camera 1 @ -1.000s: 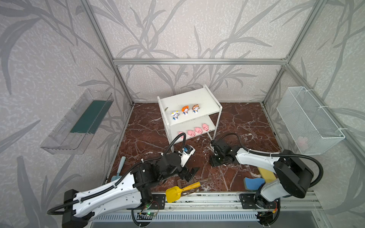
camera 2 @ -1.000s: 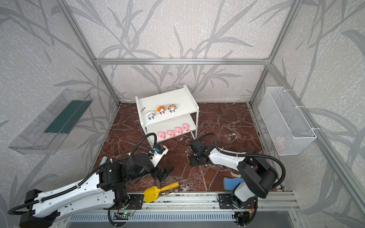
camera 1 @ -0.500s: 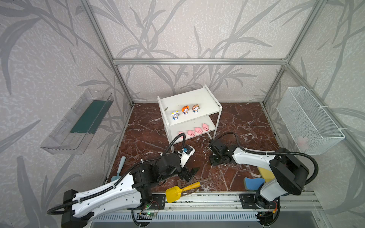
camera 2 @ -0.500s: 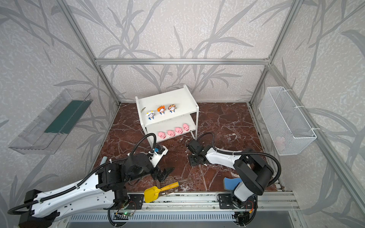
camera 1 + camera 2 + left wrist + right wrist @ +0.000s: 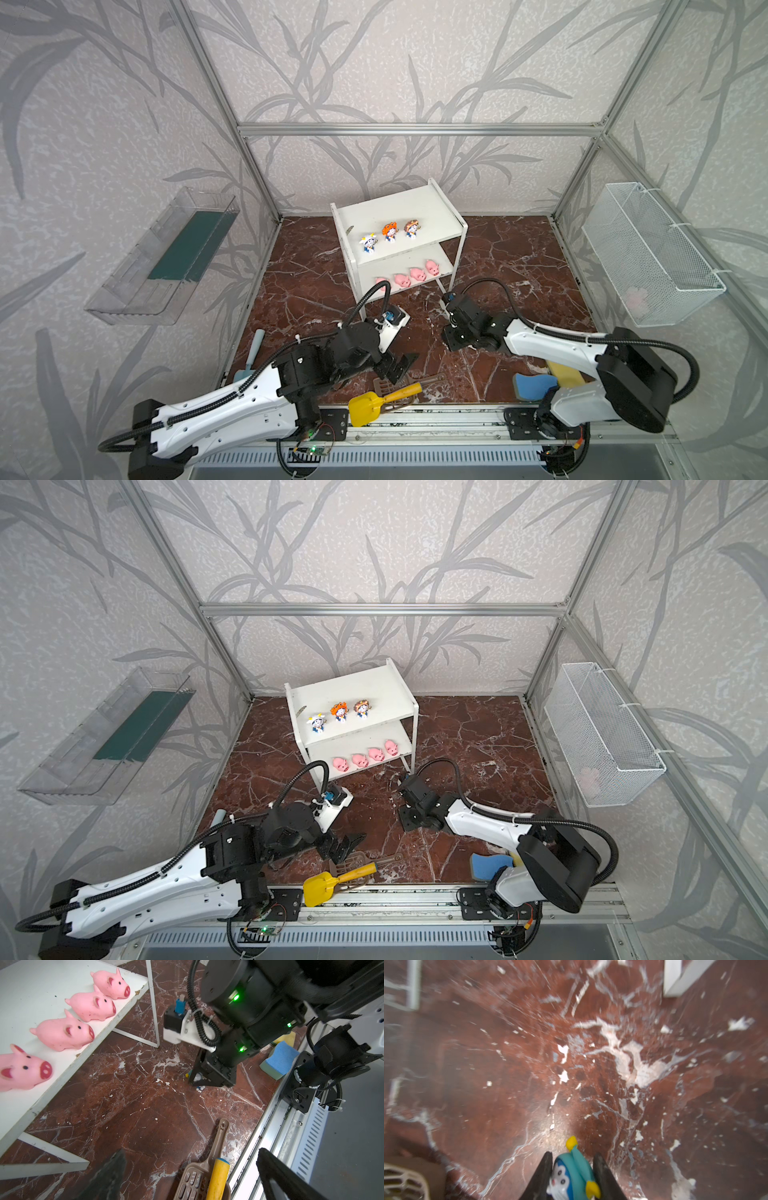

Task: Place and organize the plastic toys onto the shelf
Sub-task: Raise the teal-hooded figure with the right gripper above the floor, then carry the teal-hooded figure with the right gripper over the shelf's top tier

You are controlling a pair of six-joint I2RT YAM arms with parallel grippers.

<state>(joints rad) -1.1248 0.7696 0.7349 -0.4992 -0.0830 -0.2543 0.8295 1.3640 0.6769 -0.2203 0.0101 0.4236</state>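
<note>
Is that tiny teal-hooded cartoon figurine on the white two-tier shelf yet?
Not yet: the right gripper pinches the teal-hooded figurine down by the red marble floor; the shelf shows only three such figurines.

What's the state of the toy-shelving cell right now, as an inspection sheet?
Surface: marble floor, white-flecked.
Job's things: shelf holds three figurines on top, four pink pigs below; teal figurine off it.
Clutter: yellow scoop, brown scoop, sponges near the front rail.
Pincers: left pincer open, empty; right pincer closed on teal figurine.
Cables: black hoses loop off both wrists, nothing snagged seen.
Surroundings: clear tray left wall, wire basket right wall.
</note>
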